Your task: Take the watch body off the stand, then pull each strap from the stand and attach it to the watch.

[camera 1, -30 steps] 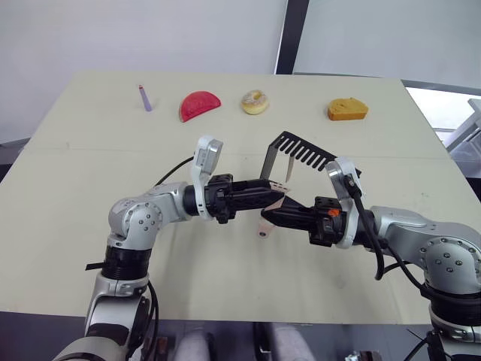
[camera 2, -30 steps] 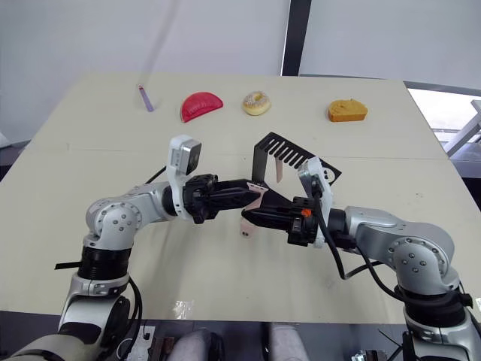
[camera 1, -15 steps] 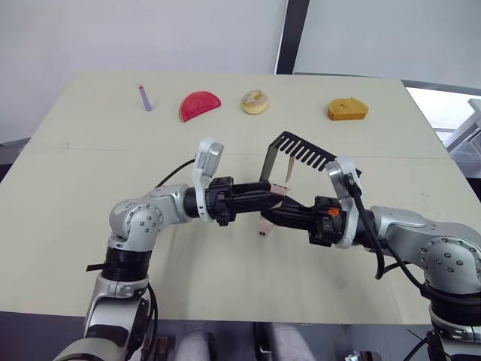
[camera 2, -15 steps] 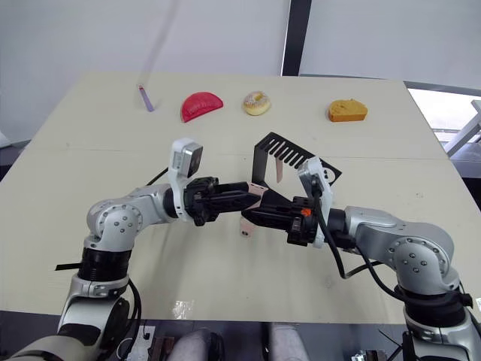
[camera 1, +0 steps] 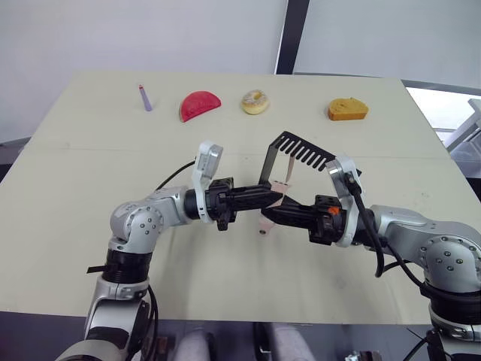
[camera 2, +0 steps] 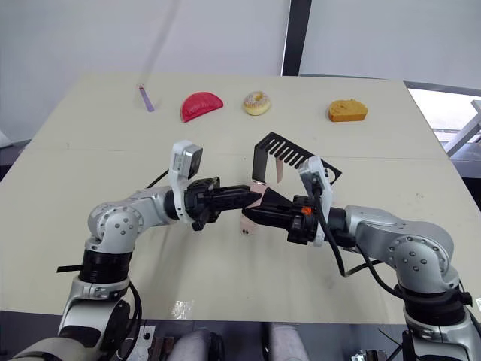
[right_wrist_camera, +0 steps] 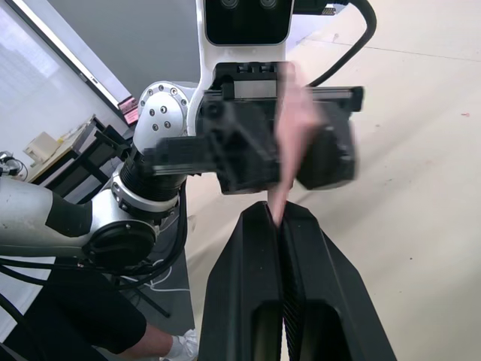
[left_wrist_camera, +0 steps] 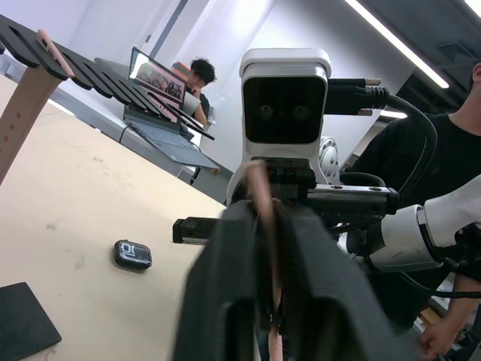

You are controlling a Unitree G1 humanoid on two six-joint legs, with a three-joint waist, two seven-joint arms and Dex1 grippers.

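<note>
The desk (camera 1: 75, 248) shows open surface from 7 to 9 o'clock of the grippers and again at 5 o'clock toward the near edge; its far edge carries a purple stick (camera 1: 144, 98), a red wedge (camera 1: 198, 104), a doughnut (camera 1: 255, 101) and an orange piece (camera 1: 346, 110), all well apart from the working area. The stand (camera 1: 289, 154) sits upright at mid-desk, just beyond the two grippers at 12 o'clock, its comb arm reaching toward 3 o'clock. One strap (camera 1: 287, 170) hangs from the comb. The left gripper (camera 1: 276, 196) and right gripper (camera 1: 264, 213) meet tip to tip just in front of the stand. The second strap (camera 1: 265, 222) lies between them: the left jaws are together on it, as the left wrist view shows, and the right jaws are closed on its lower part, its free end drooping toward 6 o'clock, well above the desk. The watch body (left_wrist_camera: 132, 254) lies flat on the desk, apart from both grippers, near the stand's foot. A person sits in the background of the left wrist view.
</note>
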